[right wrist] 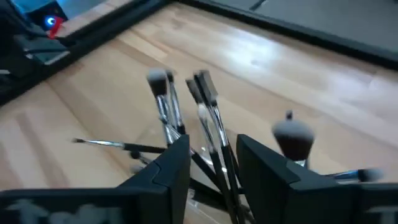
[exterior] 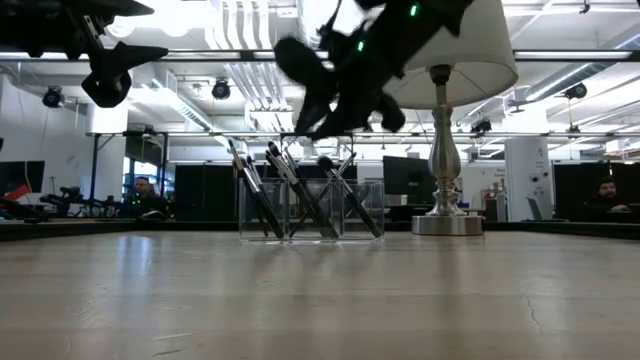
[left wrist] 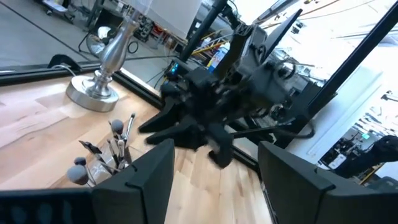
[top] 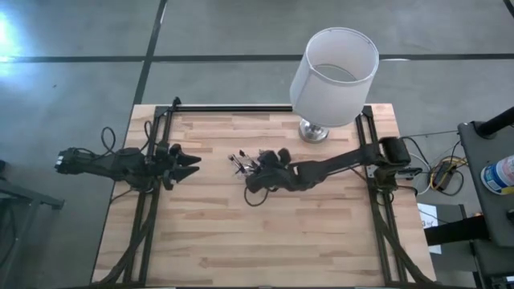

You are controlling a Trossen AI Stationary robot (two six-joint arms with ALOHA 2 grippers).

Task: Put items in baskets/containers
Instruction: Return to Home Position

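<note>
Leaning at angles, brushes (exterior: 300, 190) fill the clear tray (exterior: 375, 195).

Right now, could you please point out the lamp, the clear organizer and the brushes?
lamp (top: 321, 92): high view, white shade.
clear organizer (exterior: 372, 200): low view, front wall.
brushes (right wrist: 159, 79): right wrist view, one brush's head.

No text, brand, number or sign could be read in any view. On the blue-and-white container (top: 498, 173) at the right edge, any print was too small to be made out.

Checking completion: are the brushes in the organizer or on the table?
In: the brushes stand leaning inside the clear organizer.
</note>
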